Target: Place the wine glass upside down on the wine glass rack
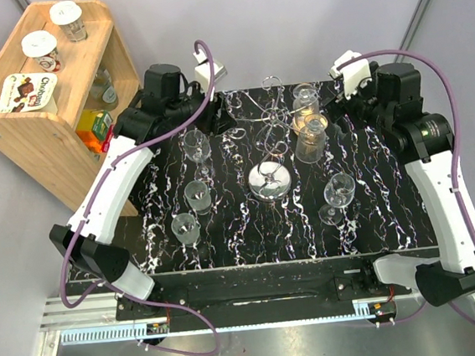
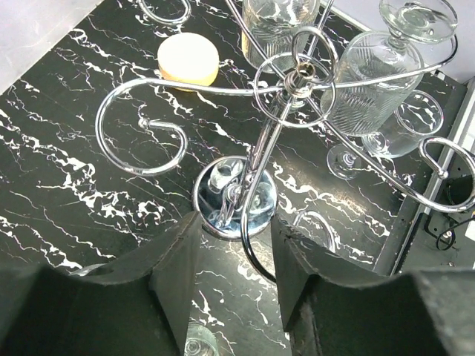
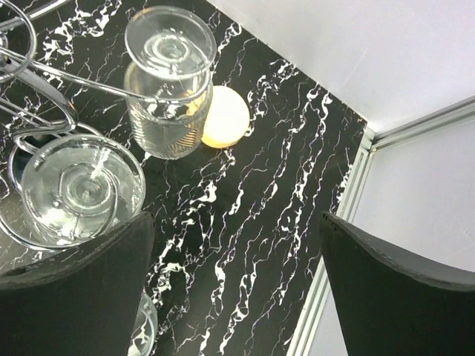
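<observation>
Two glasses [image 3: 167,81] hang upside down, feet uppermost, on the curled wire arms of the wine glass rack [image 1: 270,118]. The rack stands at the centre of the black marbled table [image 1: 376,215], and both hung pieces sit on its right side in the top view. Four more stand loose and upright on the table: a stemmed glass [image 1: 196,146] to the upper left of the rack's disc base, two at the lower left, and one at the lower right. All look empty.

The left gripper [image 2: 234,230] hovers over the rack's left side, its camera looking down on the disc base; its jaws stand partly apart with nothing between them. The right gripper [image 3: 237,222] is just beside the hung pair, jaws spread wide and empty.

This looks like the gap between placements, with the next piece not yet picked. The stemmed glass near the left gripper seems the likeliest candidate. Taking it would call for a gentle close on the bowl or stem, a lift, a full inversion, then sliding the stem into a free curl so the foot rests on the wire.

A pale yellow round object [image 2: 189,59] lies on the table near the hung pair. At the upper left of the top view, a wooden shelf [image 1: 32,139] holds lidded cups [image 1: 40,50] on top and a small carton [image 1: 94,126] lower down.
</observation>
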